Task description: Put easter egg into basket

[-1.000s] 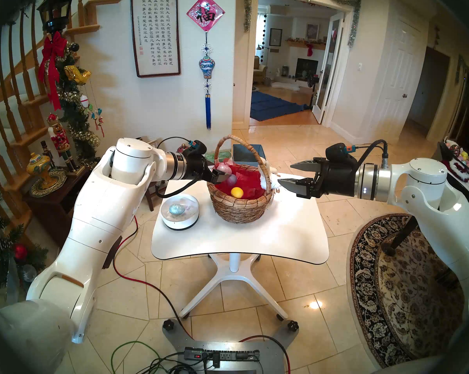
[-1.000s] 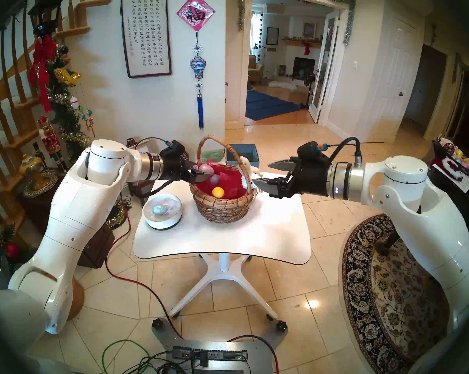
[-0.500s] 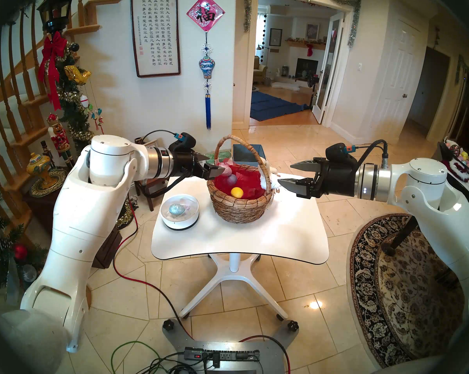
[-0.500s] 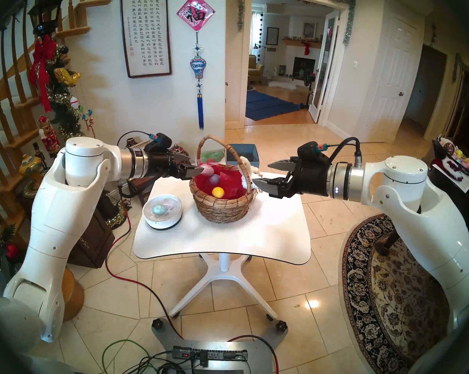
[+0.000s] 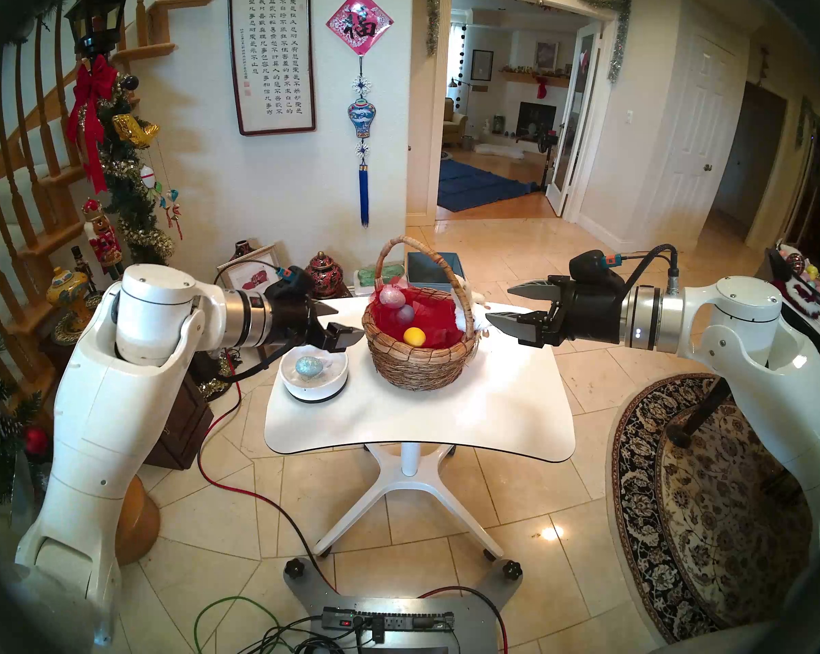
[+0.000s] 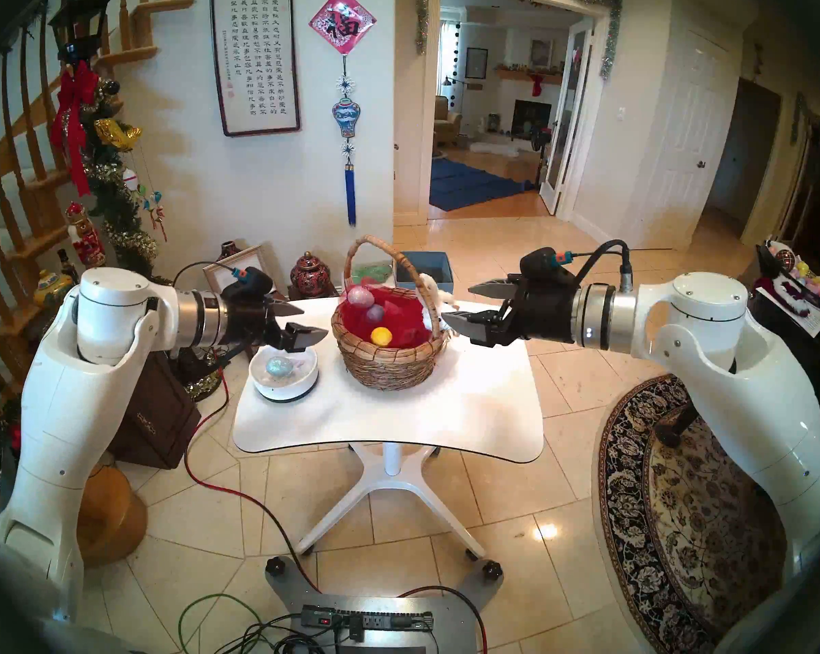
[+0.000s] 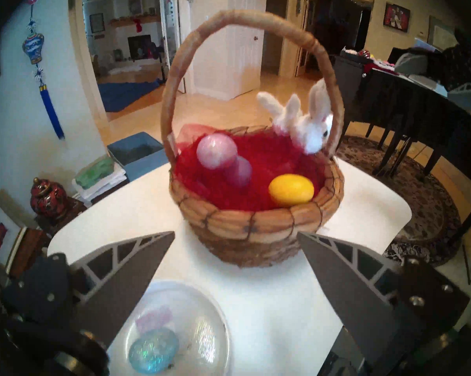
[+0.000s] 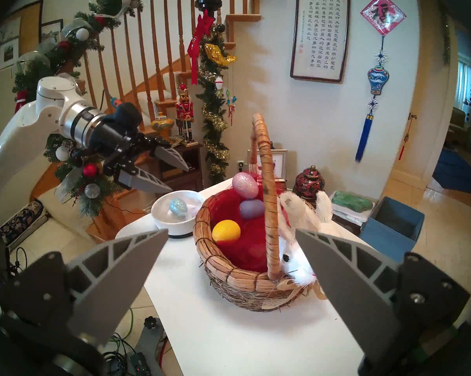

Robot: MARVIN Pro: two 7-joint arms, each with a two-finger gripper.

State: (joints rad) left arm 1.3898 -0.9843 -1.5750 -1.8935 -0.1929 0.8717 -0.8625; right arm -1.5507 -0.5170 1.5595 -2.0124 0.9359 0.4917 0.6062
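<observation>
The wicker basket with red lining and a white plush bunny stands on the white table. In it lie a pink glitter egg, a purple egg and a yellow egg. A blue glitter egg rests in the shallow white bowl left of the basket. My left gripper hangs open and empty just left of the basket's rim, above the bowl's far edge. My right gripper hovers open and empty to the right of the basket, beside the bunny.
A grey-blue bin sits on the floor behind the table. A red lacquer jar and framed pictures stand behind the left arm. A patterned rug and dark furniture lie to the right; cables run below.
My left gripper has pulled back out of the basket, moving left to above the bowl. The pink egg stays in the basket. The right arm has not moved.
</observation>
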